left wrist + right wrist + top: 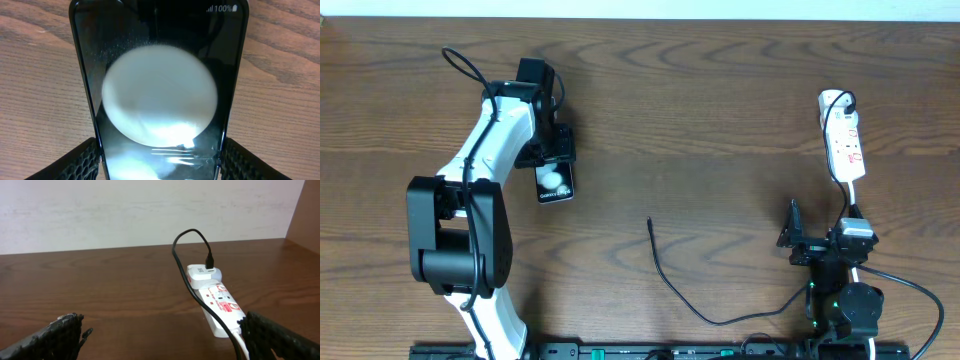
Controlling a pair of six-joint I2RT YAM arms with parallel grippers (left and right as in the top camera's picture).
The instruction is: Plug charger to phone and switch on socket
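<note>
Over on the left side, the left pincer (pixel 159 150) is down on the phone (pixel 556 183), one mesh-padded finger (pixel 80 161) on each long edge, gripping it across its width. The contact sits right at the bottom of the wrist view and is partly cut off. The phone is held up off the bench (pixel 720 100), screen up, with a big round white glare across the glass and a battery readout just legible in a top corner. From overhead its far end is hidden under the pincer, and its lower edge runs out of the wrist view, so no port can be made out. The charger (pixel 658 262) trails across the middle of the bench, its tip lying loose and well apart from the phone. Farther right the cable slips under the right arm and is lost there. The right pincer (pixel 162 325) hangs wide open, holding nothing, facing the socket (pixel 215 300). The socket lies at the right end of the bench with a white adapter and black lead plugged into its far end. Its switches are too small to read.
</note>
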